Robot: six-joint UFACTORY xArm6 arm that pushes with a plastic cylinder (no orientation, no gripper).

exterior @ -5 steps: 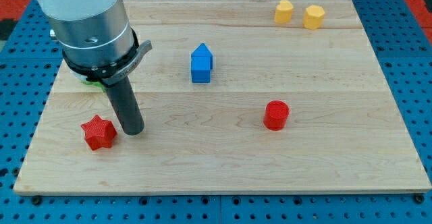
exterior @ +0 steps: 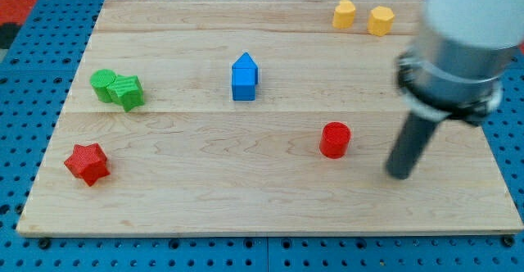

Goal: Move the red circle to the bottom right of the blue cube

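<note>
Board (exterior: 270,198) stock, for your count: red circle (exterior: 335,139) sits toward the view's bottom right of the blue cube (exterior: 244,78), well apart from it, with my tip (exterior: 399,174) just off the circle's right side, not touching. You also have a red star (exterior: 87,163), two green blocks (exterior: 117,88) and two yellow blocks (exterior: 363,16). Jaws: none on this rod, so nothing is grasped.

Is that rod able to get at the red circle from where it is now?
Probably yes. My tip sits just to the view's right of the red circle, apart from it, with only bare board between them.
</note>
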